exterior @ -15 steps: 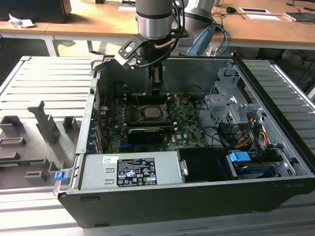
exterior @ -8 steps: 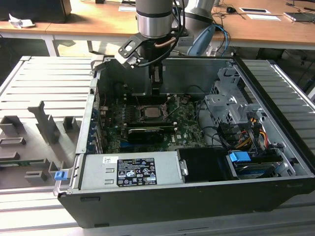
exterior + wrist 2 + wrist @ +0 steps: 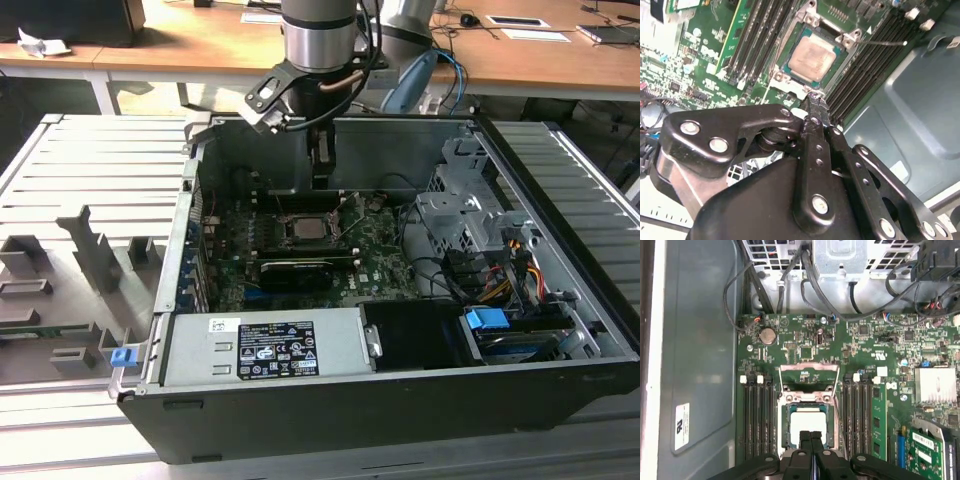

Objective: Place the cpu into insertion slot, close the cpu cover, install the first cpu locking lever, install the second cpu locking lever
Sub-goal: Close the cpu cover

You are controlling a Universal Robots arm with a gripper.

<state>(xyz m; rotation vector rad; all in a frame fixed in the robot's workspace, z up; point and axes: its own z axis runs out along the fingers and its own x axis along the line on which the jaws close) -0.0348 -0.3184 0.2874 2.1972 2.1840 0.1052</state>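
One gripper (image 3: 815,100): clenched, its fingers pressed together with nothing between them in both wrist views (image 3: 811,436). In the exterior view it hangs from the arm at upper centre (image 3: 320,178), with the tip pointing down into the open computer case (image 3: 400,410).
The cpu (image 3: 807,424): lies flat in the insertion slot (image 3: 788,430), pale top up, below the fingertips. Tip and chip do not touch: the exterior view shows a gap above the board.
The cpu cover (image 3: 810,365): stands open, its windowed frame tilted back past the slot's far edge with green board showing through.
One locking lever (image 3: 885,43): a thin wire bar reaches out over the memory slots (image 3: 875,65) and looks unlatched. Which of the two levers it is cannot be told.
Step in hand: placing looks done, and closing the cover is, by judgement, the work now.
What that calls for: probably a clenched tip reaching beyond the chip to the frame's free edge and tipping it over without scraping the metal top.
Edges: the memory slots flank the socket closely on both sides, and the grey case wall (image 3: 695,365) runs just past one bank.
Open room: black cables (image 3: 853,295) crowd the board beyond the cover. The drive cage (image 3: 470,215), centre right in the exterior view, sits well apart from the gripper. The case's open top leaves free room overhead.
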